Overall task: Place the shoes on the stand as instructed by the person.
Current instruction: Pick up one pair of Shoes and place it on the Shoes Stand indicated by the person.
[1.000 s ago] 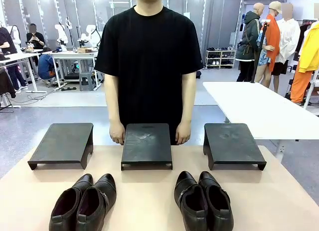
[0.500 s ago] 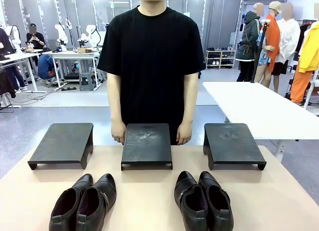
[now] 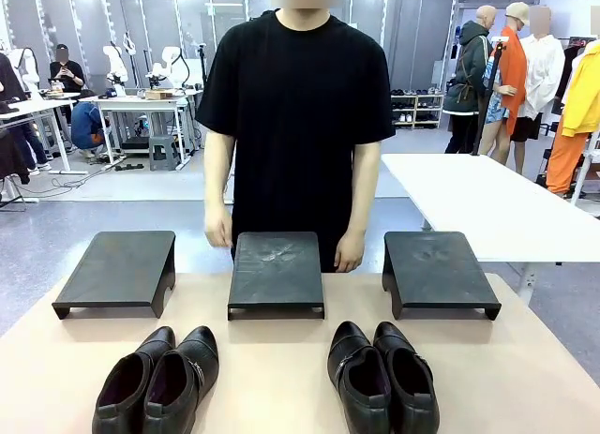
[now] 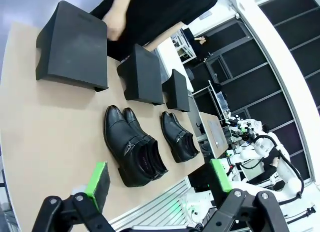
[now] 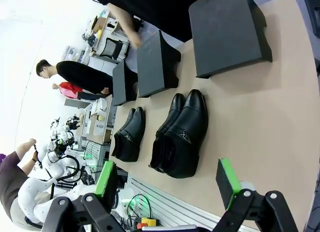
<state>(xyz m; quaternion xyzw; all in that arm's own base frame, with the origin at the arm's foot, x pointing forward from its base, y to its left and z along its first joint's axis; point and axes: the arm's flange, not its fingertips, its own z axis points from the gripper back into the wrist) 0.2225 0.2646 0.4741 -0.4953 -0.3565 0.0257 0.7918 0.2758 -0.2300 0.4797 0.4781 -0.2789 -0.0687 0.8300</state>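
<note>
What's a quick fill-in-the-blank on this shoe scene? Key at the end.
1. There are ___ black stands in the row.
2. The left pair and right pair of dress shoes rest on the ___, none on a stand.
3. The left gripper and right gripper both have their jaws ___, holding nothing.
4. The person is behind the ___ stand.
Missing words: three; table; open; middle.

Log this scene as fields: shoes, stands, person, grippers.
shoes: left pair and right pair on the table, near side, off the stands
stands: left stand, middle stand, right stand, in a row at the far side
person: standing behind the middle stand
left gripper: open, holding nothing
right gripper: open, holding nothing
</note>
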